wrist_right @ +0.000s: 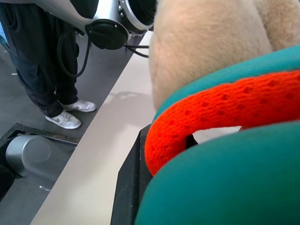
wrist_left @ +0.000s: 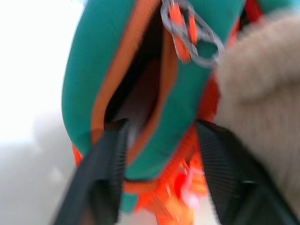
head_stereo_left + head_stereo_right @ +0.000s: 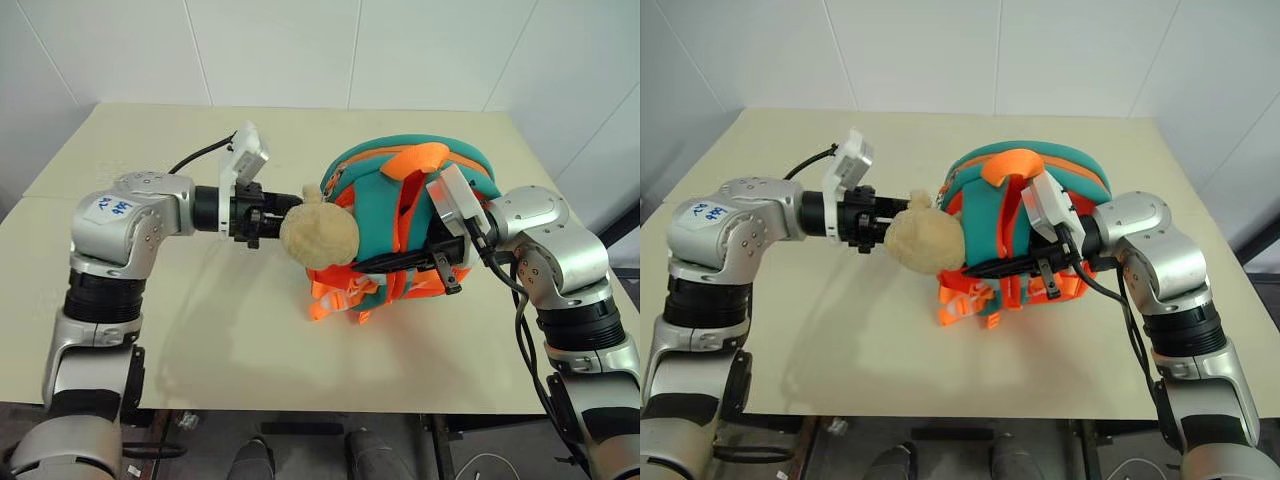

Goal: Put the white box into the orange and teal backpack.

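Orange and teal backpack (image 3: 400, 215) is sitting mid-table, box seemingly already inside; right tool (image 3: 440, 262) clamping its strap, left tool (image 2: 159, 154) apart beside the zip opening, likely zipping next.

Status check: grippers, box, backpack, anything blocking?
Left gripper open at backpack zipper opening. Right gripper shut on orange strap. Plush head crowds left gripper.

The orange and teal backpack (image 3: 400, 225) stands upright at my frame's centre-right on the desk (image 3: 200, 330), zipper mouth gaping, tan plush head (image 3: 318, 236) on its left, orange straps bunched below.
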